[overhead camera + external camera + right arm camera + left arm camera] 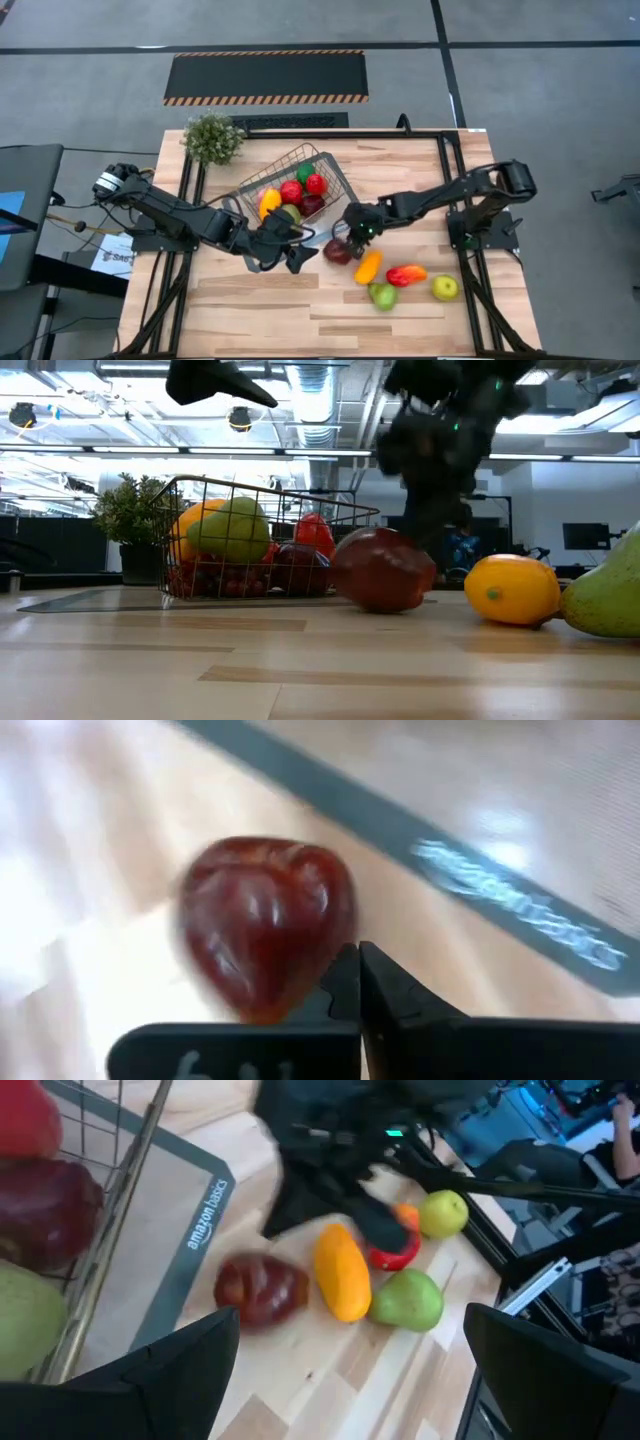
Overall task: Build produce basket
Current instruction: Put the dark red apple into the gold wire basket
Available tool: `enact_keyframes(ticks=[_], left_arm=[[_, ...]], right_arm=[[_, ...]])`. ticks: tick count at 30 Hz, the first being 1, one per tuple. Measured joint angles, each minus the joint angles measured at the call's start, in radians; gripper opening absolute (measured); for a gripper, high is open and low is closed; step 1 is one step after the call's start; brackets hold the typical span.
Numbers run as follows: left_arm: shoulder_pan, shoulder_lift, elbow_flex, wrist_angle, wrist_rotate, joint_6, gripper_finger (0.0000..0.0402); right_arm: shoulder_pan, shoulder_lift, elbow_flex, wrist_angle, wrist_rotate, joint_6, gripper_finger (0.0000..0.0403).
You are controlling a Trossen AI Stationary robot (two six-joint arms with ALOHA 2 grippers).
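Dark red fruit [338,251]: on the bare wood just beside the near right corner of the basket [335,172], outside its grey tray [190,1250]; next in line to go in, by the look of it.
Handling: likely hollow plastic, light, stiff, glossy and rounded, so prone to roll or squirt out of a pinch; best taken across the widest part, fingers on opposite flanks.
Right gripper [358,982]: low over the dark red fruit, fingertips pressed together with nothing between them; fruit just beyond the tips, not held.
Left gripper [290,250]: near the basket's near edge, jaws spread wide, empty.
Basket load: yellow, red, green and dark pieces [292,192] already inside, leaning toward the near side.
Loose produce: orange piece [368,266], red-and-orange piece [406,274], green pear [383,295], yellow-green apple [445,288], all on the wood right of the dark red fruit.
Hidden: contact between right fingertips and fruit hard to judge; gripper blocked by its own arm from above and blurred at table height.
Cut off: pear at the right edge of the low view; bottom layer of the basket behind the wire and top fruit.
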Motion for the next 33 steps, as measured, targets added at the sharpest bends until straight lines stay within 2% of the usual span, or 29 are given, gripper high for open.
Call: enact_keyframes(ticks=[3,7,15,19,21,23,27,31,33], left_arm=[[0.000,0.000,0.000,-0.013,-0.014,0.000,0.0371],[0.002,0.000,0.000,-0.019,-0.037,0.009,0.0371],[-0.010,0.019,0.000,-0.001,-0.012,0.179,0.0371],[-0.017,0.108,0.000,0.084,0.080,0.314,0.0371],[-0.025,0.171,0.006,0.142,0.173,0.403,0.0371],[-0.032,0.221,0.016,0.132,0.239,0.459,0.0371],[-0.031,0.297,0.029,0.154,0.266,0.566,0.0371],[-0.024,0.337,0.036,0.259,0.301,0.701,0.0371],[-0.023,0.362,0.034,0.254,0.314,0.752,0.0371]], right_arm=[[0.047,-0.036,0.025,-0.001,-0.010,-0.034,0.0014],[0.072,-0.107,0.051,-0.059,0.054,0.010,0.0018],[0.115,-0.362,0.061,-0.227,0.080,0.095,0.0016],[0.172,-0.452,0.061,-0.284,0.139,0.114,0.0017],[0.200,-0.474,0.063,-0.294,0.170,0.143,0.0019],[0.230,-0.492,0.060,-0.342,0.200,0.170,0.0020],[0.274,-0.497,0.057,-0.391,0.255,0.223,0.0019],[0.302,-0.477,0.056,-0.436,0.259,0.259,0.0016],[0.312,-0.461,0.056,-0.442,0.258,0.277,0.0016]])
